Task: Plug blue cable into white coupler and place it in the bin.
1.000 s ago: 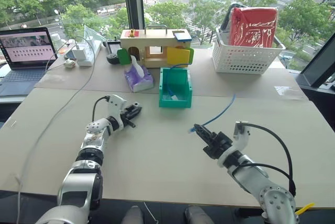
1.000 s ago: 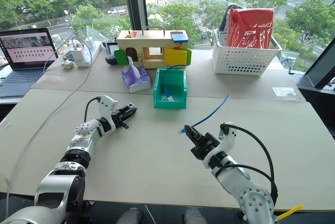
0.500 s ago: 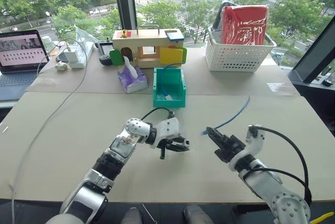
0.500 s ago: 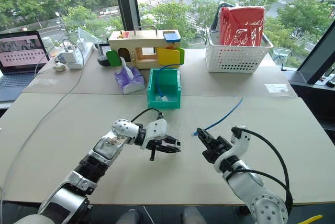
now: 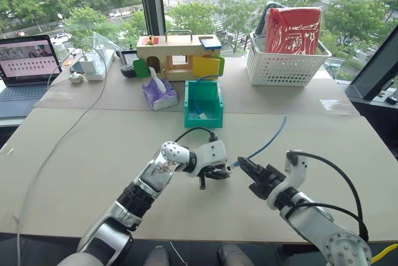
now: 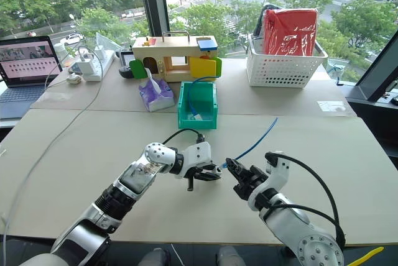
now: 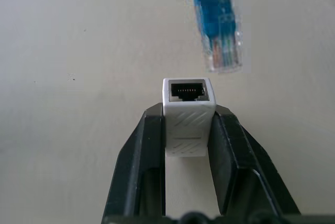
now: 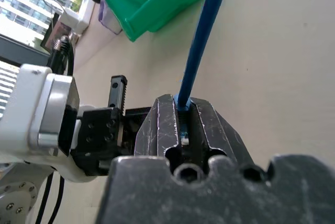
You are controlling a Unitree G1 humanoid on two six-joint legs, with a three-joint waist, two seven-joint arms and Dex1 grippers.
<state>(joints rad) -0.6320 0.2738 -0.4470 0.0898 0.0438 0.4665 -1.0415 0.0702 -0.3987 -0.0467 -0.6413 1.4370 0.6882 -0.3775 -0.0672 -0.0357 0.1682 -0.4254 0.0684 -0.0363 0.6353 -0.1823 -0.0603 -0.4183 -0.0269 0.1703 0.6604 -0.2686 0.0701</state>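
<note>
Pinching, left tool [image 7: 188, 130]: white coupler [image 7: 188, 110], socket toward plug
Right tool [image 8: 180, 124]: clamped on blue cable [image 8: 201, 41], lower centre
Gap: plug just short of socket

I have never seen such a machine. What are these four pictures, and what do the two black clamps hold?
It is a humanoid robot with two arms. Two pictures come from its head, looking down on a table; two come from cameras on its wrists. The left gripper is shut on the white coupler. The right gripper is shut on the blue cable, whose clear plug faces the coupler's socket, not yet inserted. Farther back stand a green bin, a white basket and a laptop.
</note>
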